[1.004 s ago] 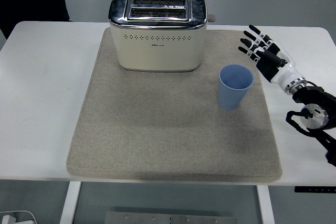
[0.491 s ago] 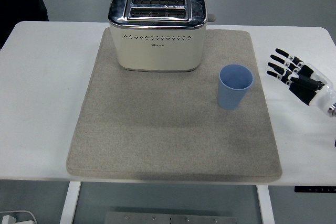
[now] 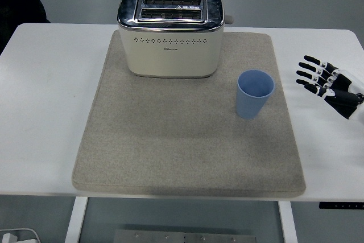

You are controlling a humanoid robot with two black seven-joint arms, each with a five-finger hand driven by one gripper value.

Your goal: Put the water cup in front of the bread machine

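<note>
So the near edge of the white table (image 3: 45, 163) is bare, and most of the near half of the grey mat (image 3: 170, 152) has nothing on it either.

Going further back, the blue water cup (image 3: 255, 93) stands upright on the mat close to its right edge, about halfway up. It's off to the right of the bread machine, not in front of it, so the task isn't done yet as far as I can tell.

Level with the cup, the right hand (image 3: 330, 86) is way over at the table's right edge, well apart from the cup. Fingers spread out, holding nothing. The thing that's changed: a second ago that hand was further up the table and closer in toward the mat's far right corner, and now it has slid out and back toward the edge. So it's pulled away instead of closing in. To me that reads as resetting or lining up a fresh approach from the side, not a grab in progress.

At the far edge of the mat sits the bread machine (image 3: 170, 33), cream with a chrome top, slots empty. The mat in front of it is free for the cup.
</note>
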